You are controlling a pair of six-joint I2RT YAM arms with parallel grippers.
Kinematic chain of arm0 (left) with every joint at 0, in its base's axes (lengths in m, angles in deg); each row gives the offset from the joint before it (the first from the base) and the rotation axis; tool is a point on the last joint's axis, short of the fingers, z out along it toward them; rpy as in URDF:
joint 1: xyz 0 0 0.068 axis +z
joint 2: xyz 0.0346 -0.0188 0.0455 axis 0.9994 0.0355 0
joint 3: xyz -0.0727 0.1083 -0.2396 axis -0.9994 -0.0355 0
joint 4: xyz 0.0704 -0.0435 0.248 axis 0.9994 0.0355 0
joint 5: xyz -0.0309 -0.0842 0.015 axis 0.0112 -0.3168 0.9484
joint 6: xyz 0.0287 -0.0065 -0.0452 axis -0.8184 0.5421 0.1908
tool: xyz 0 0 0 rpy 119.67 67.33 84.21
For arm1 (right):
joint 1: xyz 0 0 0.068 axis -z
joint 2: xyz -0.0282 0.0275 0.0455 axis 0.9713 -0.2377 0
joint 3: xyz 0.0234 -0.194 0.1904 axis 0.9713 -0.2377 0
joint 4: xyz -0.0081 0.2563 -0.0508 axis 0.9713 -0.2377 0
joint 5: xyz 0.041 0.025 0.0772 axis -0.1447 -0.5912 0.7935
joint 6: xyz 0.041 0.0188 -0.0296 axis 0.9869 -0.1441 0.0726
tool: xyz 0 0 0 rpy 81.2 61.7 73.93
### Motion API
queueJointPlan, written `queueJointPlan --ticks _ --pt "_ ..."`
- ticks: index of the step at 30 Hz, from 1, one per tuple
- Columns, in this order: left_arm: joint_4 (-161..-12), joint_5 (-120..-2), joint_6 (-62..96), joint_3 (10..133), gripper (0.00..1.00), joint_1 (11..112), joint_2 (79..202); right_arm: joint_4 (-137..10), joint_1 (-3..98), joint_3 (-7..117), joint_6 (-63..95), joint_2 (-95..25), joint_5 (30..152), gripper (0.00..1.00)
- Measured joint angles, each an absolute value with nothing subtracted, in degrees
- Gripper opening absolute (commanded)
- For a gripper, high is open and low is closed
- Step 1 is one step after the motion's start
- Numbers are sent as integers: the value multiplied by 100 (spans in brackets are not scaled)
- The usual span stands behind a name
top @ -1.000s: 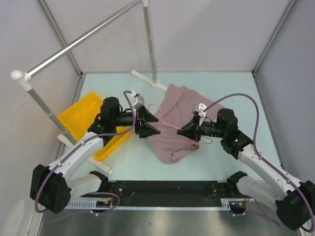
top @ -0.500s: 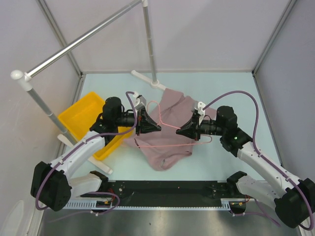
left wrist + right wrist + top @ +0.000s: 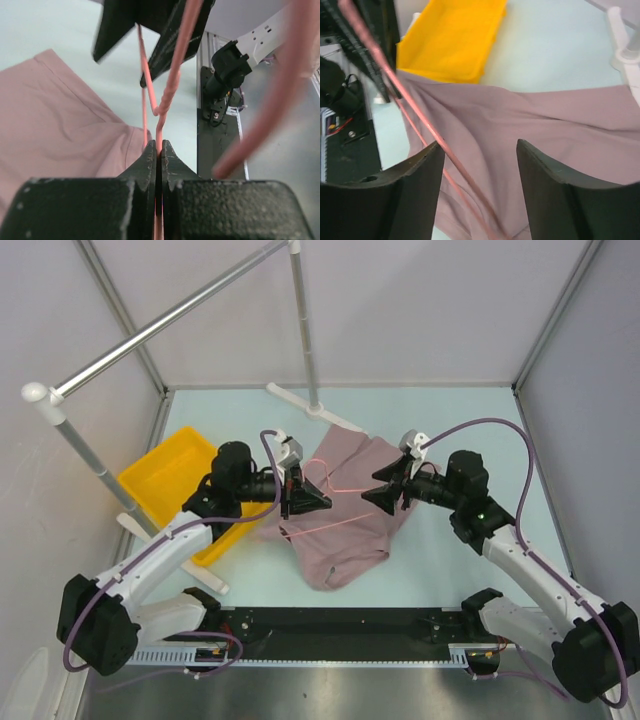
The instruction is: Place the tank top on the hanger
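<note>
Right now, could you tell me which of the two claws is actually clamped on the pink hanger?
The left claw: its jaws are shut tight on the hanger wire. The right claw stands open over the tank top, clamping nothing.

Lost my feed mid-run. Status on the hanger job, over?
Left gripper shut on hanger wire. Right gripper open above tank top. Tank top on table, hanger across it, not hung. Yellow bin close at its edge.
</note>
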State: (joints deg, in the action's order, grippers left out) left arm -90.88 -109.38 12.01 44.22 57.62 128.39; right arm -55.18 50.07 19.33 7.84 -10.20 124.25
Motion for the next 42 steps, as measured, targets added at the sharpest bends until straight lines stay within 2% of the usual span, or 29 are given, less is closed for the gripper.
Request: queueJointPlan --ticks 1,5,13,16,21,24,31,38,42 --pt "-9027 -10866 1185 4437 0 5723 12833 -5518 5051 1933 810 -1018 12314 87" --pt "-8474 -10534 1028 4676 0 5578 12863 -5577 5248 1948 979 -941 11722 91" --pt "-6769 -9823 47 5600 0 5537 13128 -6003 5497 2234 1342 -97 10216 82" --pt "-6352 -9697 -227 5615 0 5543 13191 -6070 4691 2186 1440 130 9698 81" --pt "-6175 -9520 -325 5441 0 5618 13196 -6079 2717 1504 1801 161 8804 81" --pt "-6177 -9463 -323 5373 0 5738 13176 -6049 1775 929 2124 -156 8410 79" --pt "-6220 -9377 -303 5279 0 5827 13064 -5358 496 276 2603 -1450 8004 72" --pt "-6225 -9369 -303 5261 0 5832 13029 -4525 223 287 2677 -2628 7971 72" --pt "-6225 -9367 -301 5257 0 5834 13001 -4156 221 311 2670 -3111 8080 67"
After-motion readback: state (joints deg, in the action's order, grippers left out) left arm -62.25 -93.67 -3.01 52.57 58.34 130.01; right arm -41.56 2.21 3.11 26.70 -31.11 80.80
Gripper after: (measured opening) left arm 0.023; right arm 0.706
